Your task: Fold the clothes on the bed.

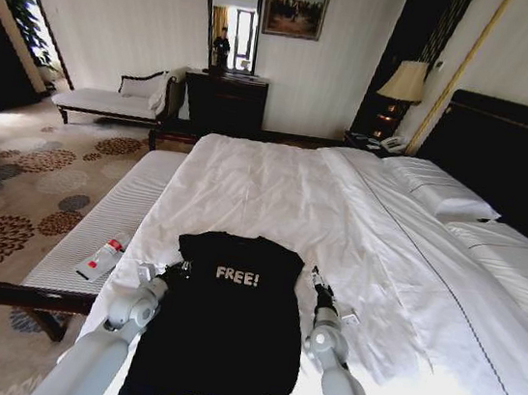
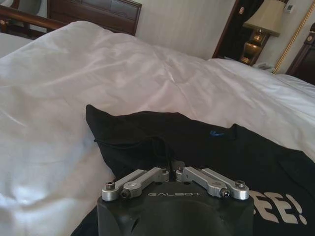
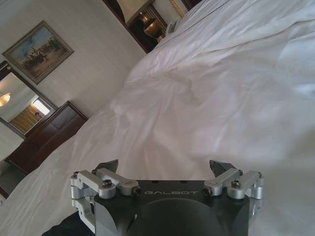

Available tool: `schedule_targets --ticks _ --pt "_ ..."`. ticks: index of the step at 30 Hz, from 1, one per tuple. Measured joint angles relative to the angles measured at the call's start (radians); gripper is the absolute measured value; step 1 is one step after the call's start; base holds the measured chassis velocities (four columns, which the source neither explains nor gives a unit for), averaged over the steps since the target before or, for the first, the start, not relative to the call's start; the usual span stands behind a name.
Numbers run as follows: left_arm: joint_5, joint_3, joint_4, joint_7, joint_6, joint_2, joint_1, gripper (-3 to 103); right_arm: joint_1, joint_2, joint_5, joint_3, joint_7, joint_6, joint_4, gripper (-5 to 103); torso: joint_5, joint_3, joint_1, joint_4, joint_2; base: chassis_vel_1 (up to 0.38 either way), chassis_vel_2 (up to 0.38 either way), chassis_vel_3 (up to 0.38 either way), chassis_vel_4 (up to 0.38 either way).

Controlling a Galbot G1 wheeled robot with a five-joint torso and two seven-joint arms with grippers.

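The black T-shirt lies flat and face up on the near end of the bed, "FREE!" lettering readable, hem toward the robot. No fold is visible yet; judged from this, the task is at its start.

The left gripper sits at the shirt's left sleeve edge, fingers drawn together and apparently pinching a bunch of the black fabric. The right gripper hovers over white duvet just right of the shirt, fingers spread wide, holding nothing.

Remaining: all folds.
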Motion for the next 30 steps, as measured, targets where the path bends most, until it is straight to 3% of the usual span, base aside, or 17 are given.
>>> schedule_targets --ticks 8,15,18,21,24,25,30 --pt "0.063 0.045 -0.012 0.063 -0.046 0.031 0.015 1 0.001 0.006 -0.01 -0.002 0.0 0.001 -0.008 100 0.0001 0.0 0.0 0.0 0.0 0.0 0.0 0.0 0.0" --pt "0.103 0.054 -0.003 0.072 -0.059 0.042 0.032 0 0.001 0.006 -0.013 -0.002 0.001 0.001 -0.003 100 0.0 0.0 0.0 -0.0001 0.0 0.0 0.0 0.0 0.0" --pt "0.09 0.038 -0.036 0.066 -0.048 0.042 0.055 16 -0.001 0.006 -0.015 -0.002 0.002 0.001 0.0 100 0.0 0.0 0.0 0.0 0.0 0.0 0.0 0.0 0.0" --pt "0.07 0.026 -0.063 0.064 -0.043 0.039 0.07 22 -0.004 0.006 -0.016 -0.002 0.002 0.001 0.001 100 0.0 0.0 0.0 -0.0001 0.0 0.0 0.0 0.0 0.0" --pt "0.06 0.01 -0.096 0.068 -0.044 0.037 0.092 38 -0.007 0.006 -0.017 -0.002 0.002 0.001 0.004 100 0.0 0.0 0.0 -0.0001 0.0 0.0 0.0 0.0 0.0" --pt "0.06 0.01 -0.096 0.068 -0.044 0.037 0.092 38 -0.007 0.006 -0.017 -0.002 0.002 0.001 0.004 100 0.0 0.0 0.0 -0.0001 0.0 0.0 0.0 0.0 0.0" --pt "0.119 0.004 -0.123 0.112 -0.078 0.045 0.131 59 -0.011 0.005 -0.017 -0.001 0.002 0.001 0.009 100 0.0001 0.0 0.0 0.0002 0.0 0.0 0.0 0.0 0.0"
